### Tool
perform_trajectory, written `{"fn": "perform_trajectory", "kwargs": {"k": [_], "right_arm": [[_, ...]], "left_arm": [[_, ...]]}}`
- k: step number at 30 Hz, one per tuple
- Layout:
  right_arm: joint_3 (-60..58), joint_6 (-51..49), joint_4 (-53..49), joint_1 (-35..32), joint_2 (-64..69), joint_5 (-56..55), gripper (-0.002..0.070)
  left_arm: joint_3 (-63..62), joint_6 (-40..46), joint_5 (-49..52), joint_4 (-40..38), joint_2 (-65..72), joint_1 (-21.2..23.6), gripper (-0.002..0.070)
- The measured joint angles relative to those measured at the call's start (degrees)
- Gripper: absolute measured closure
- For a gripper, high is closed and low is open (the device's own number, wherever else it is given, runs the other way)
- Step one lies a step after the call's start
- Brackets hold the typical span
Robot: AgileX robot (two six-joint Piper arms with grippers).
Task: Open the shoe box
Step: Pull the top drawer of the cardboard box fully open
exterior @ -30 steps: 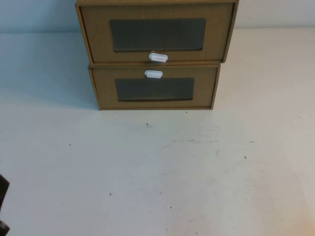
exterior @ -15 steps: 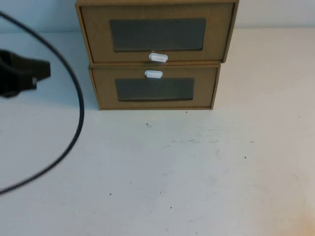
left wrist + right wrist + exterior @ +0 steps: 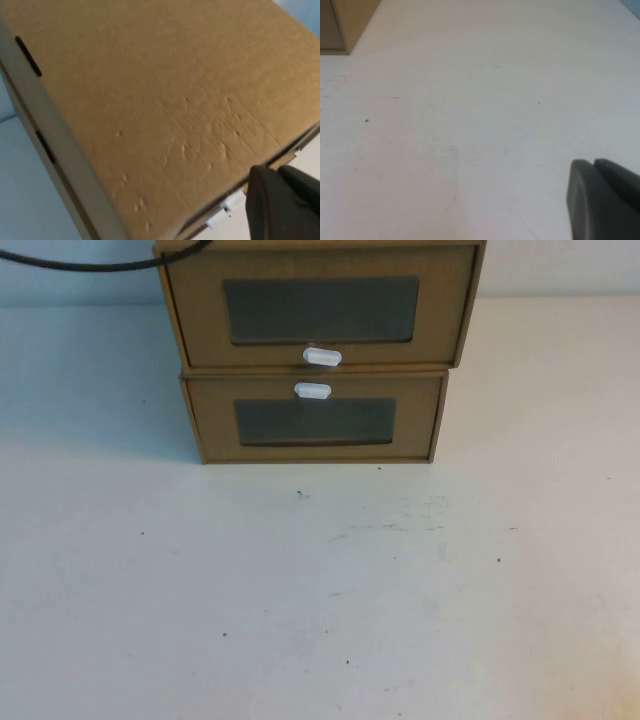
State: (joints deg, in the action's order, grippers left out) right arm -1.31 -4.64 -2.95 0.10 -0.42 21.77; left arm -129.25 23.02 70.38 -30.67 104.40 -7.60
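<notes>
The left gripper (image 3: pixel 276 172) hovers over the upper shoe box (image 3: pixel 320 305), jaws pinched together on nothing, the right gripper (image 3: pixel 594 165) likewise closed and empty out in front of it above the tabletop (image 3: pixel 320 590), so tugging the white tab (image 3: pixel 322 357) could drag that box off the lower box (image 3: pixel 315 425).

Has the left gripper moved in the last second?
Yes. The left gripper went from left of the top shoe box to above it; the right gripper hovers over the table.
</notes>
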Motion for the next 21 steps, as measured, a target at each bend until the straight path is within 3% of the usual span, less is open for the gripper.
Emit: {"fn": "perform_trajectory", "kwargs": {"k": [8, 21], "right_arm": [[0.0, 0.0, 0.0, 0.0, 0.0, 0.0, 0.069], [0.0, 0.0, 0.0, 0.0, 0.0, 0.0, 0.0689]], "left_arm": [[-16.9, -1.9, -3.7, 3.5, 12.9, -7.2, 0.068], [-19.0, 1.8, -10.3, 5.8, 22.5, -11.7, 0.068]]}}
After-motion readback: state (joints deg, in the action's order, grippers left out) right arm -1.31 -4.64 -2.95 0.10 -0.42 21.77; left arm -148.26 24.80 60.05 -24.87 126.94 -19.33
